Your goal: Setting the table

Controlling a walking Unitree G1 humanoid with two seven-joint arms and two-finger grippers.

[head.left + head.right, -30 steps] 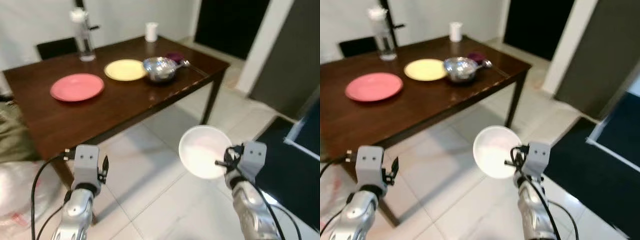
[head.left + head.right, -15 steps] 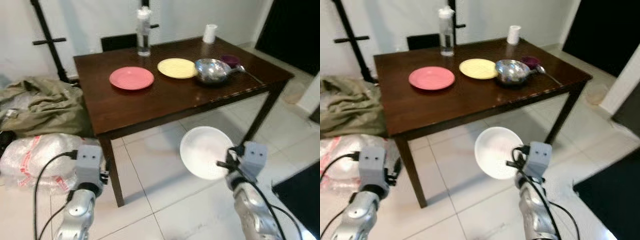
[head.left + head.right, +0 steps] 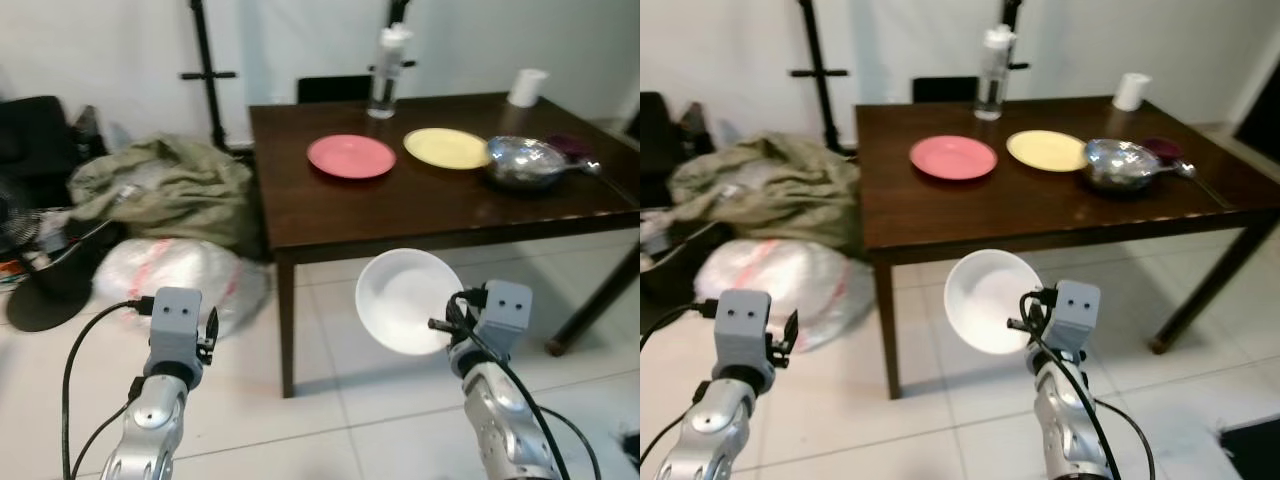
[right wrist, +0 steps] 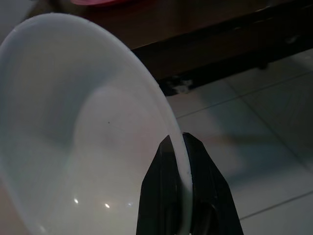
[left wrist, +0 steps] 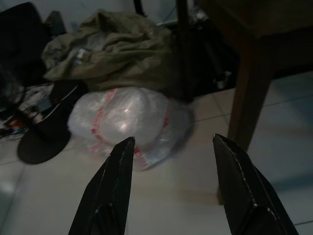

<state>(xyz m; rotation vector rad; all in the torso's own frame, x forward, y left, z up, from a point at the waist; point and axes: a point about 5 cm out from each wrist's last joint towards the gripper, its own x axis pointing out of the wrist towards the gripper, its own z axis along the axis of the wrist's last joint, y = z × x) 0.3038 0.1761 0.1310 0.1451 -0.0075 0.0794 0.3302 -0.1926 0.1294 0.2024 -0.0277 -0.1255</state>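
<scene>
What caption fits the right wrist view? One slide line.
Right gripper pinches the rim of a white bowl, the dark wooden table just ahead.

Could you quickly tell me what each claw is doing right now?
Left claw: open, holding nothing.
Right claw: closed on the round white plastic bowl's rim.

My right gripper (image 4: pixel 178 147) pinched the rim of a white bowl (image 3: pixel 405 301), tilted on edge, before the table's (image 3: pixel 420 215) near edge.

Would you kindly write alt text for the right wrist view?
The right end effector pinches the rim of a white bowl between its two black fingers. Behind the bowl is the dark wooden table edge, with pale floor tiles below.
</scene>
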